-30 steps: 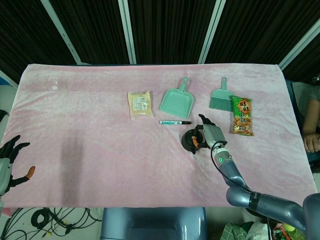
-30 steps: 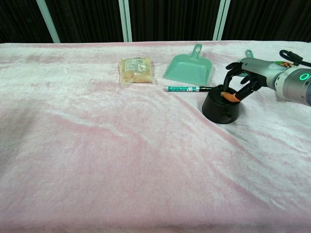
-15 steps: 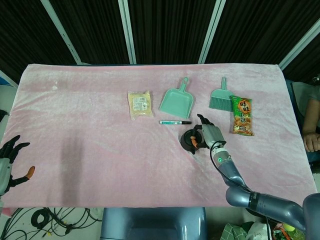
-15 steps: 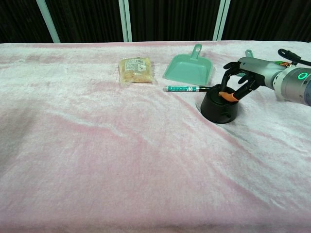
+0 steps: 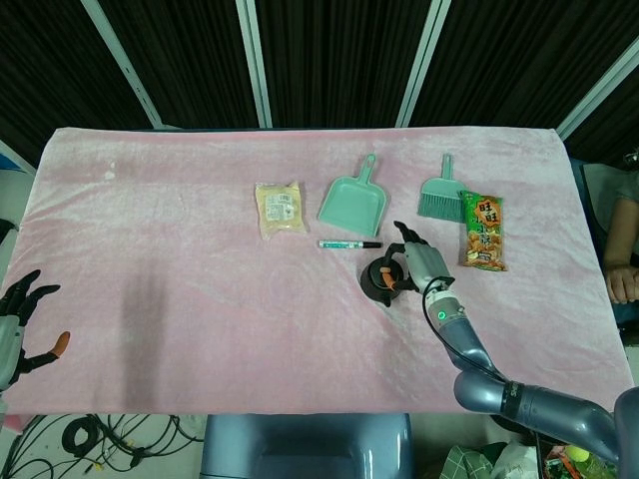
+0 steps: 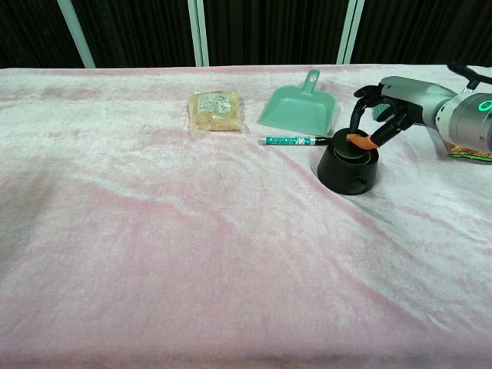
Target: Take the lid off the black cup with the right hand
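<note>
The black cup (image 5: 380,280) (image 6: 347,171) stands upright on the pink cloth, right of centre, with its lid (image 6: 350,152) lifted just off the top. My right hand (image 5: 416,263) (image 6: 387,108) reaches in from the right and arches over the cup. Its dark fingers and orange-tipped thumb (image 6: 358,140) come down onto the knob at the lid's middle and pinch it there. The hand hides part of the lid. Over the table's near left edge, my left hand (image 5: 22,324) hangs with fingers spread and holds nothing.
A marker pen (image 5: 349,243) (image 6: 295,141) lies just behind the cup. Further back are a green dustpan (image 5: 354,204) (image 6: 299,111), a green brush (image 5: 438,198), a snack bag (image 5: 483,232) and a yellow packet (image 5: 280,210) (image 6: 216,111). A person's hand (image 5: 621,280) rests at the right edge.
My right hand has risen a little and shifted right, so more of the cup's top now shows. The cup has stayed in place. The left hand has not moved.
</note>
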Tool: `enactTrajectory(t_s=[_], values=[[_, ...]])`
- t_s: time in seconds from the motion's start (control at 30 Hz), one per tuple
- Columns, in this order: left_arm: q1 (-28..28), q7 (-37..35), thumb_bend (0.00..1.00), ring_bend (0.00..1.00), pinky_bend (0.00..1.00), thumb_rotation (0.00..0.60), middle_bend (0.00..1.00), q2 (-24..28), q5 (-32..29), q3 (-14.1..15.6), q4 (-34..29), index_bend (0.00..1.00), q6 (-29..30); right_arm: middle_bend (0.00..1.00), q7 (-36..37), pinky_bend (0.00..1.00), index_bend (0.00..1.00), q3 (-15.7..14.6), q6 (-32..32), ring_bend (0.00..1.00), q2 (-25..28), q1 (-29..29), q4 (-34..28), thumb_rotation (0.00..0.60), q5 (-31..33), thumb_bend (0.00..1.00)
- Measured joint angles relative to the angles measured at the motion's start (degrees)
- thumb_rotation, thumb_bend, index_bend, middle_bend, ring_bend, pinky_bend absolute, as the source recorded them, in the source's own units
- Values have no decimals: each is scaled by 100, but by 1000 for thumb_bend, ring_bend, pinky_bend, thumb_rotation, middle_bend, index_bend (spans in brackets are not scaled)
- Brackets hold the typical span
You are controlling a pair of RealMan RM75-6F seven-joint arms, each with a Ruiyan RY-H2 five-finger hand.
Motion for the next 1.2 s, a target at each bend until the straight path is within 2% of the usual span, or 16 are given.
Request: enactTrajectory(t_s=[0.33,0.53,0.67,0.77,0.97,1.2], values=[[-2,3,338,0,154,600,20,2,4,1,0,205,-1,0,37,139,603,71,61,72,484,-92,-437,600,-66,312],[5,25,338,0,156,600,20,-4,21,8,6,205,19,0,30,139,604,-7,178,72,1181,-351,-974,600,-147,312],[7,40,338,0,156,600,20,-10,21,8,4,205,23,0,78,139,604,-144,238,72,1726,-626,-1308,600,-221,313],[3,50,338,0,156,600,20,-12,18,9,3,205,18,0,161,139,604,-273,244,71,1944,-812,-1434,600,-272,313],[5,55,338,0,156,600,20,-15,15,6,-7,205,24,0,517,139,603,-555,161,72,1976,-1132,-1230,600,-398,313],[7,49,338,0,156,600,20,-15,12,5,-8,205,27,0,936,139,604,-791,-59,72,1506,-1334,-496,600,-709,312]])
